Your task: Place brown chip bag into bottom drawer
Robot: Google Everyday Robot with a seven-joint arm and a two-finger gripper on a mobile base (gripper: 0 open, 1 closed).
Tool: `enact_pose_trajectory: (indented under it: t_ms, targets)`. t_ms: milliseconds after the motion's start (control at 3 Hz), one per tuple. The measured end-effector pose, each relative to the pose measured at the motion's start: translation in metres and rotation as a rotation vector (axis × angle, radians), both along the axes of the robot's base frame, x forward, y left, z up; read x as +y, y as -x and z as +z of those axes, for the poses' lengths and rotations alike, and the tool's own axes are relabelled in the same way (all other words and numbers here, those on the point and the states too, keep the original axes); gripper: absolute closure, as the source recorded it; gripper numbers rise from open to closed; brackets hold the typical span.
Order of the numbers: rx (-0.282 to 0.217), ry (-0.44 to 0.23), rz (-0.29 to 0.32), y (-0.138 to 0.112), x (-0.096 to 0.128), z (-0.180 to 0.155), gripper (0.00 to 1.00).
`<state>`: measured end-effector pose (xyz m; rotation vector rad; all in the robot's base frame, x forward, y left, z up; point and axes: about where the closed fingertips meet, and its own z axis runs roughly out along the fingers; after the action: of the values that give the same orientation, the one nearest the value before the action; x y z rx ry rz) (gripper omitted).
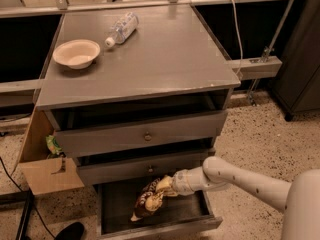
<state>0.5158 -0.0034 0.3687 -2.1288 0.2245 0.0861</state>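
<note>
The brown chip bag, dark brown with pale yellow ends, hangs tilted inside the open bottom drawer, its lower end near the dark floor. My gripper reaches in from the right on a white arm and is shut on the bag's upper yellow end, just below the front of the middle drawer. The bag's lower tip sits close to the drawer's front wall.
The grey cabinet's top holds a pale bowl and a lying plastic bottle. The top drawer is slightly pulled out. A cardboard box with a green packet stands at the left.
</note>
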Motion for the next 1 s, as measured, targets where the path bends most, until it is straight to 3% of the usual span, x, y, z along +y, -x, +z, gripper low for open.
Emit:
enact_pose_trajectory:
  t_ms: [667,1000]
  targets:
    - [0.004,-0.064,0.074,0.012,0.039,-0.005,1.0]
    - [-0.048,-0.077,0.058,0.016,0.05,-0.008,1.0]
